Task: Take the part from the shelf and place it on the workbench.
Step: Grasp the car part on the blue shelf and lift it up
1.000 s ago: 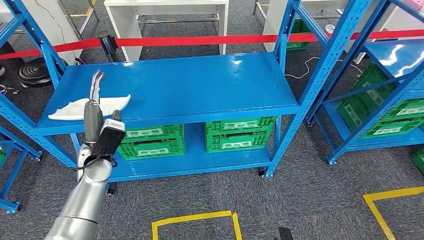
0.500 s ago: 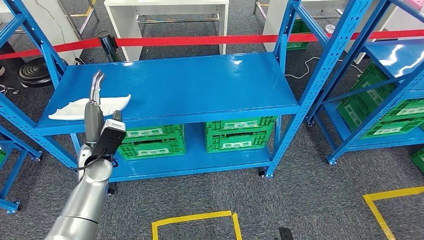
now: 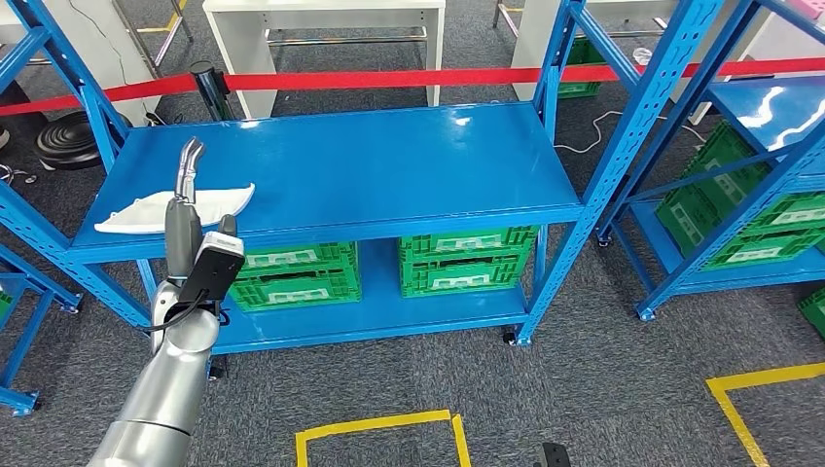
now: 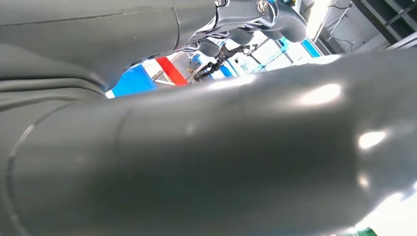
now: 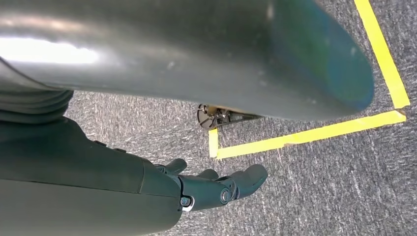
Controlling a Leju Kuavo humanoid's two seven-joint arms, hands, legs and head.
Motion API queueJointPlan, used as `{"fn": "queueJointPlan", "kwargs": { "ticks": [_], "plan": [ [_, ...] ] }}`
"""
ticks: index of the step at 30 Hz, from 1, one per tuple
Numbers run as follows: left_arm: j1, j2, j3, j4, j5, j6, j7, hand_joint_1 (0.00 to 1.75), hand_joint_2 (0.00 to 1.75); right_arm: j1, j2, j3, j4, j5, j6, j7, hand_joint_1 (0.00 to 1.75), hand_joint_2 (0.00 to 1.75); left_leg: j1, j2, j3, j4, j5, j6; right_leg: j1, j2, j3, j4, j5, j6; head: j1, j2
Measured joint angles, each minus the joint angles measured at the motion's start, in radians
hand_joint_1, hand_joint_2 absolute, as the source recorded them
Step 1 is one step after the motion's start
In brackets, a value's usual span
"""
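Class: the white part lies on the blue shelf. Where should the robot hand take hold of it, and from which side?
Probably the part's wide right end, nearest the left robot hand. It lies flat near the shelf's front edge and tapers leftward, so come from the front and above, fingers closing across its thin edges.

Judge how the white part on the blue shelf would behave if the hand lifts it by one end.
The white part looks thin and flat, so probably light. Its long, tapering shape suggests it may flex or droop when held at one end. The blue shelf is glossy, so it could slide when pushed.
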Motion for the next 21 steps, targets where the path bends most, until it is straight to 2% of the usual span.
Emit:
{"fn": "queueJointPlan", "kwargs": {
  "ticks": [12,15,18,19,21],
  "plan": [
    [0.000,0.002,0.000,0.000,0.001,-0.005,0.004,0.00,0.00,0.000,0.000,0.000,0.000,0.008,0.005,-0.001,0.00,0.00,-0.007,0.000,-0.001,0.003,-0.003,0.005,-0.004,0.000,0.000,-0.001,0.001,0.005,0.000,0.000],
    [0.000,0.002,0.000,0.000,0.001,-0.008,0.005,0.00,0.00,0.000,0.001,0.000,0.000,0.008,0.005,-0.001,0.00,0.00,-0.011,0.000,-0.003,0.007,-0.006,0.012,-0.008,-0.002,0.001,-0.001,0.000,0.012,0.000,0.000],
    [0.000,0.003,0.000,-0.003,0.000,-0.010,0.007,0.00,0.00,-0.001,0.002,0.000,0.000,0.008,0.005,-0.001,0.00,0.00,-0.010,-0.002,0.001,-0.003,-0.007,0.027,-0.012,-0.005,0.004,-0.004,-0.005,0.025,0.000,0.000],
    [-0.002,0.003,0.000,-0.004,0.000,-0.011,0.008,0.00,0.00,-0.001,0.002,0.000,0.000,0.008,0.005,-0.002,0.00,0.00,-0.007,-0.004,0.007,-0.009,-0.006,0.033,-0.012,-0.002,-0.002,0.011,-0.014,0.027,0.001,0.000],
    [-0.006,0.002,0.001,-0.005,-0.001,-0.011,0.011,0.00,0.00,-0.001,0.002,0.000,0.000,0.008,0.005,-0.002,0.00,0.00,-0.004,-0.006,0.017,-0.017,-0.003,0.042,-0.012,0.007,-0.050,0.104,-0.055,0.028,0.003,0.000]
  ]
}}
